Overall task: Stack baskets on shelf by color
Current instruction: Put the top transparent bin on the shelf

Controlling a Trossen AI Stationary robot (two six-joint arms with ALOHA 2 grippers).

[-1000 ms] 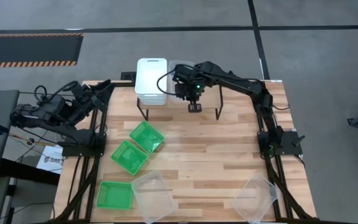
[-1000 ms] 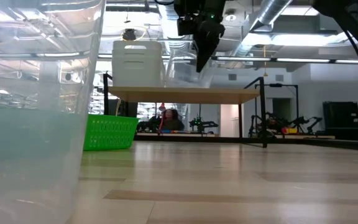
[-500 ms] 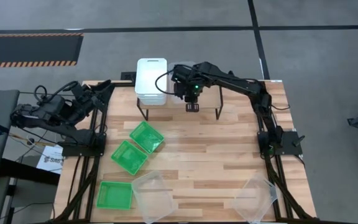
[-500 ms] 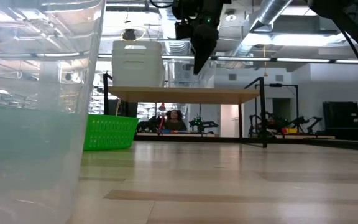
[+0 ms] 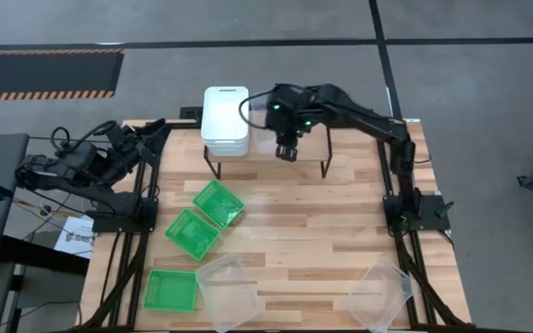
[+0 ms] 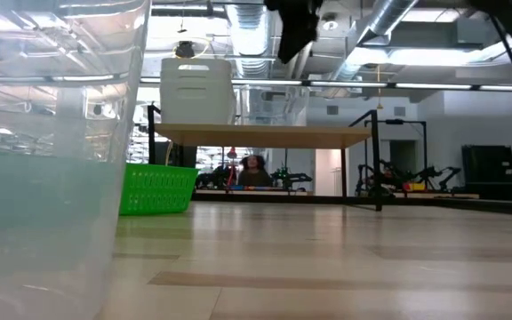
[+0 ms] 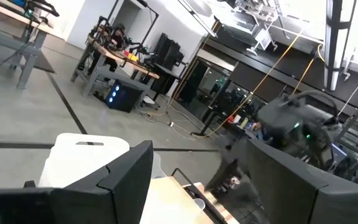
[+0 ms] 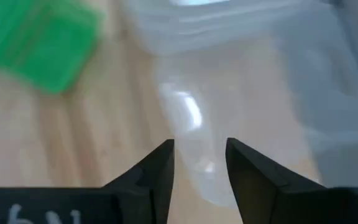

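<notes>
A clear basket (image 6: 274, 105) rests by its bottom on the shelf (image 6: 265, 136), right beside a stack of white baskets (image 5: 225, 118). My right gripper (image 6: 296, 31) hangs above the clear basket, clear of it. Its fingers stand apart with nothing between them, and its wrist view looks down on the basket (image 8: 241, 68). Three green baskets (image 5: 217, 203) (image 5: 191, 232) (image 5: 171, 289) and two more clear baskets (image 5: 229, 291) (image 5: 378, 296) lie on the table. My left gripper (image 7: 191, 180) waits open at the table's far left corner.
The nearest clear basket (image 6: 52, 160) fills the left of the low view. The shelf's thin black legs (image 5: 325, 171) stand on the far half of the table. Bare wood lies between the green baskets and the right arm's base (image 5: 415, 208).
My right gripper has opened, let go of the clear basket and risen straight up from the shelf. The clear basket has come down flat on the shelf, next to the white stack.
</notes>
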